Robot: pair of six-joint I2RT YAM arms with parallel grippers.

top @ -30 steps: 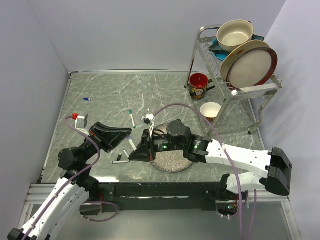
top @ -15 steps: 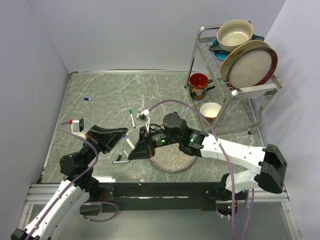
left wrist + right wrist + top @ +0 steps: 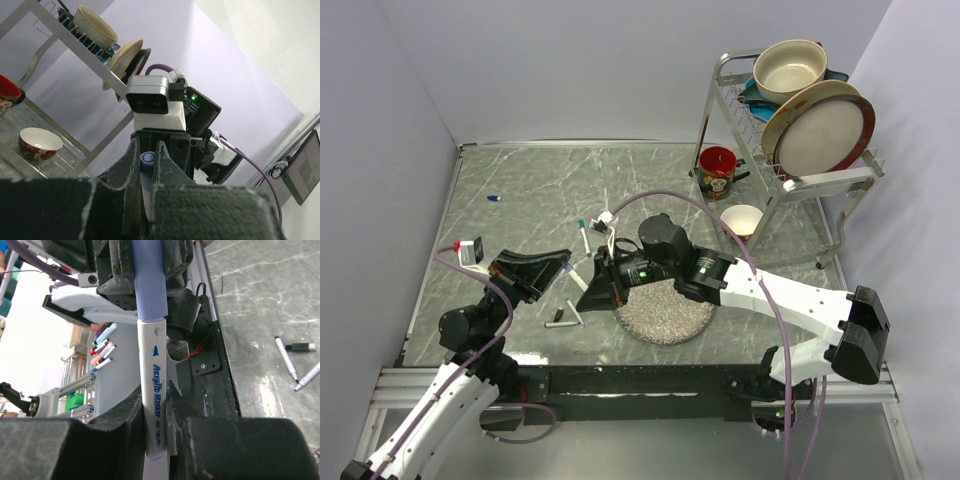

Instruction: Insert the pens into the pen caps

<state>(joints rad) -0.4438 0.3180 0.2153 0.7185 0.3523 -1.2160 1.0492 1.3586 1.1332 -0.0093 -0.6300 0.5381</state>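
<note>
The claws meet nose to nose above the tabletop (image 3: 520, 190)! The right claw (image 3: 156, 407) is clenched on a white acrylic marker (image 3: 153, 365), and the left claw (image 3: 146, 150) is clamped round the pale blue cap (image 3: 150, 285). That cap looks seated over the marker's tip, so this pair seems all but done, bar perhaps a final push. Plenty left, though: a loose pen (image 3: 286, 357) and a second pen (image 3: 307, 377) lie beside a black cap (image 3: 302, 346), a teal-tipped pen (image 3: 583, 237) lies further back, and a small blue cap (image 3: 494, 198) sits well apart at far left.
</note>
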